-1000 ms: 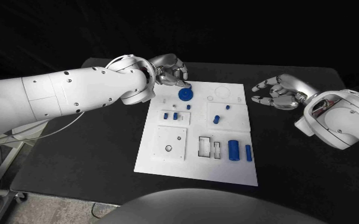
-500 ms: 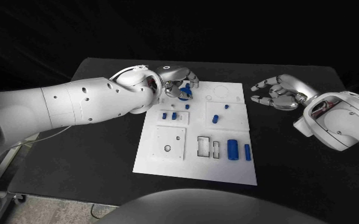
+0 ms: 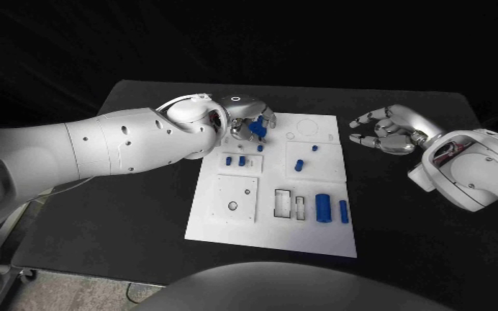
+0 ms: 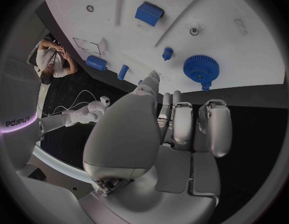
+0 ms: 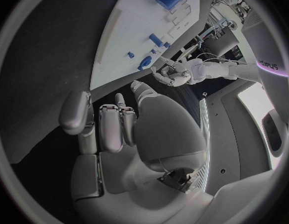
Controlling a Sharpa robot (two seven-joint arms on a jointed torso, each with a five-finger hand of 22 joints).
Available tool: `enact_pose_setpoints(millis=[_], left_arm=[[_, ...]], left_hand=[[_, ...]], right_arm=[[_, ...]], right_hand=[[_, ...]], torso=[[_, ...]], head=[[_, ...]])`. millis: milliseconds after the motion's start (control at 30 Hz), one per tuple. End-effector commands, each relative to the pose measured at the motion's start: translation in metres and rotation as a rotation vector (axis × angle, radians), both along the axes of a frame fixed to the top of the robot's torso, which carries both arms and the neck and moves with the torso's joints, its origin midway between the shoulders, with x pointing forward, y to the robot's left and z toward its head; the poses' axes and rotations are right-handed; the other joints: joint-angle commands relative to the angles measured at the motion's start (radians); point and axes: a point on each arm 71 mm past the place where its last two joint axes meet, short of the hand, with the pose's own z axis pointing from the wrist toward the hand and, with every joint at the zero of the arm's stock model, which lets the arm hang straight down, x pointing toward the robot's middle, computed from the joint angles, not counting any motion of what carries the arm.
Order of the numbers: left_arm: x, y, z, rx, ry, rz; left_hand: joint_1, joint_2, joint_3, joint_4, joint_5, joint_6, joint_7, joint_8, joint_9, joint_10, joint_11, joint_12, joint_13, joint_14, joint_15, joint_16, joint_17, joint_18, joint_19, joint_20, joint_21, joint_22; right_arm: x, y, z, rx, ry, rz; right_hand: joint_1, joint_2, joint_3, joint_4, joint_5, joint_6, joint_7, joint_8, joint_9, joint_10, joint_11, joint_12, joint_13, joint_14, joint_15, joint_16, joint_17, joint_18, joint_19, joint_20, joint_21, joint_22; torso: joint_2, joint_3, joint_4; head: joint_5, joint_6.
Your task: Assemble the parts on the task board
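the left hand (image 3: pixel 247 118) has swung in over the board's (image 3: pixel 272 235) far left corner, now over the blue gear (image 3: pixel 255 130); no clear pinch or lift can be seen. the right hand (image 3: pixel 386 129) is idling, spread, off the board's right edge.

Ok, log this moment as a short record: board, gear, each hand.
board: white task board lying flat on the black table
gear: blue gear at the board's far edge, beside the left hand
left hand: left hand over the gear; grip cannot be told
right hand: right hand off the board, fingers curled, holding nothing
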Motion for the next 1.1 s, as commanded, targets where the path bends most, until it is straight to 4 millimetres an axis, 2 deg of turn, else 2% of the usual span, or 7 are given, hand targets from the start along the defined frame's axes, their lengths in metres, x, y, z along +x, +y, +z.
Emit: enact_pose_setpoints(millis=[33, 667, 1100], left_arm=[[-0.001, 0.001, -0.005, 0.054, 0.030, 0.011], [-0.004, 0.000, -0.021, 0.046, 0.049, -0.001], [-0.004, 0.001, -0.029, 0.058, 0.070, 0.002]], left_hand=[[-0.009, 0.002, 0.000, 0.007, 0.003, 0.011, 0.000, 0.000, -0.010, 0.006, 0.004, 0.019, 0.009, -0.002, 0.005, -0.001, -0.004, -0.006, -0.002, 0.009, -0.005, 0.208], [0.006, 0.017, 0.019, -0.007, 0.049, 0.047, 0.004, 0.014, -0.046, 0.008, -0.001, 0.079, 0.034, -0.011, 0.005, 0.001, -0.019, -0.004, -0.006, 0.011, -0.009, 0.207], [0.034, 0.022, 0.059, -0.022, 0.116, 0.066, 0.003, 0.017, -0.076, 0.032, -0.013, 0.093, 0.021, -0.021, -0.005, -0.002, -0.039, -0.003, -0.009, 0.003, -0.012, 0.205]], right_arm=[[0.000, 0.000, -0.002, 0.002, 0.008, 0.006], [-0.002, -0.002, -0.006, 0.002, 0.022, 0.004], [-0.001, -0.002, -0.007, 0.001, 0.032, 0.003]], right_hand=[[-0.001, -0.007, 0.005, 0.000, 0.003, 0.005, -0.001, 0.003, -0.001, -0.005, -0.001, 0.003, 0.065, 0.027, 0.007, 0.000, -0.002, 0.008, -0.001, 0.000, 0.000, 0.100], [-0.001, -0.008, 0.005, 0.000, 0.004, 0.004, -0.001, 0.003, -0.002, -0.005, -0.001, 0.002, 0.065, 0.027, 0.008, 0.000, -0.003, 0.009, -0.001, 0.000, -0.002, 0.100], [-0.001, -0.008, 0.006, 0.000, 0.006, 0.004, -0.001, 0.002, -0.002, -0.006, -0.001, 0.002, 0.064, 0.027, 0.008, -0.001, -0.004, 0.009, -0.002, 0.000, -0.004, 0.099]], torso=[[-0.001, 0.0000, 0.0004], [-0.001, -0.0002, 0.0004], [-0.001, -0.0002, 0.0014]], head=[[-0.001, 0.000], [-0.003, 0.000], [-0.003, 0.000]])
